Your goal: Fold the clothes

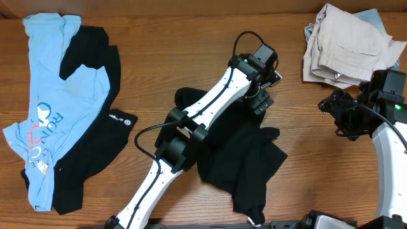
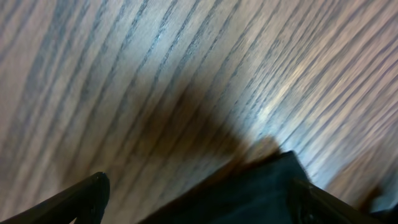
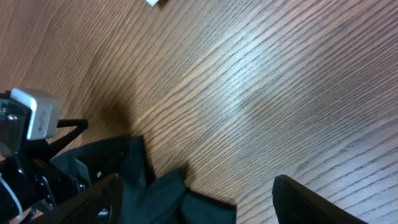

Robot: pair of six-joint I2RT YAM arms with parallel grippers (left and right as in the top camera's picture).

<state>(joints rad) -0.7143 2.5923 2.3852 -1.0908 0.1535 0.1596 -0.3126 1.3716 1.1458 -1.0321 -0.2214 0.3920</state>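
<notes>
Left arm stretched far across crumpled black fabric T-shirt (image 1: 254,159), left gripper (image 1: 261,102) spread at its far edge, right gripper (image 1: 334,117) spread over brown wooden surface (image 1: 191,51)

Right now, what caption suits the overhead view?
Left hand at the edge of a crumpled black T-shirt, right hand nearby.

The blurred wood-grain tabletop (image 2: 155,62) fills most of the view. The left claw (image 2: 199,191) has its two dark fingertips (image 2: 93,190) spread wide along the bottom edge. A corner of black fabric (image 2: 261,186) lies between them, nearer the right-hand tip, and a dark shadow (image 2: 186,124) falls on the wood above it.
</notes>
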